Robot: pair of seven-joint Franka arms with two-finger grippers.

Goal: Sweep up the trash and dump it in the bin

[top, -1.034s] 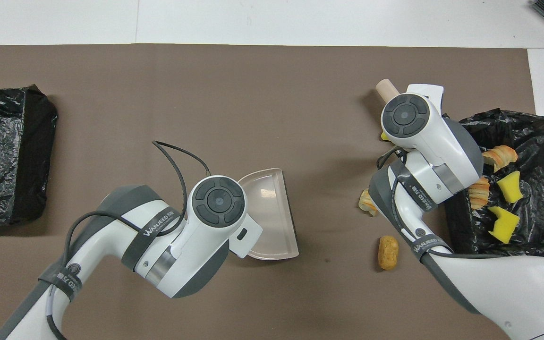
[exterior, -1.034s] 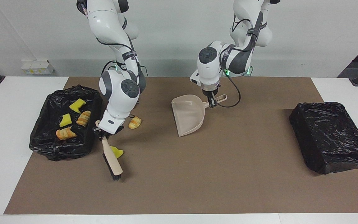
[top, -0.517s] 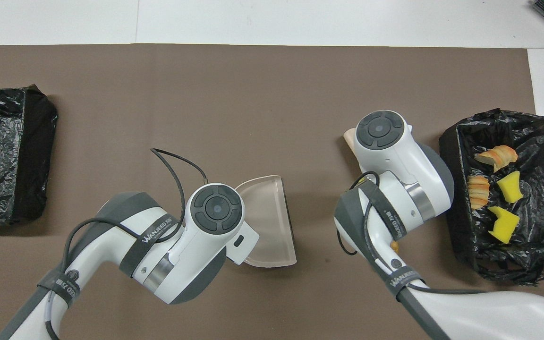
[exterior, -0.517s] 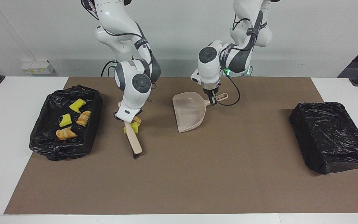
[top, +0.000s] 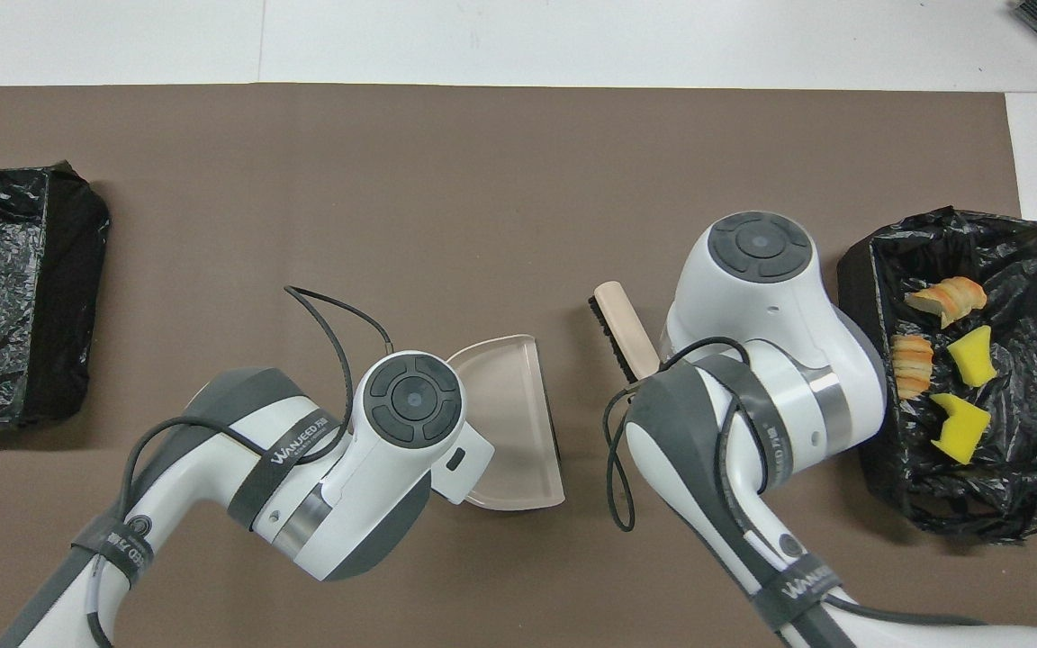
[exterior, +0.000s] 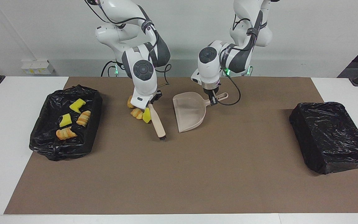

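while the brush is down on the mat, we take the dustpan as our landmark.

dustpan: we see the dustpan (exterior: 189, 112) flat on the brown mat (exterior: 197, 174), mouth toward the right arm's end of the table.
left gripper: the left gripper (exterior: 212, 102) has its jaws pinched on the dustpan's handle, at the end of the pan away from its mouth.
right gripper: the right gripper (exterior: 149, 105) has its jaws pressed on the brush (exterior: 157, 120), just beside the dustpan's mouth.
brush: we see it tilted, bristles on the mat, standing between the dustpan and the loose trash.
loose trash: three bits (exterior: 138, 112), two bread pieces and a yellow sponge chunk, lie beside the brush on its side away from the dustpan; from overhead the right arm hides them.
binned trash: four bits (exterior: 72, 119) lie in the open bin (exterior: 43, 137), well apart from the dustpan at the right arm's end.
covered bin: we see a black-wrapped bin (exterior: 332, 137) well apart from the dustpan at the left arm's end.
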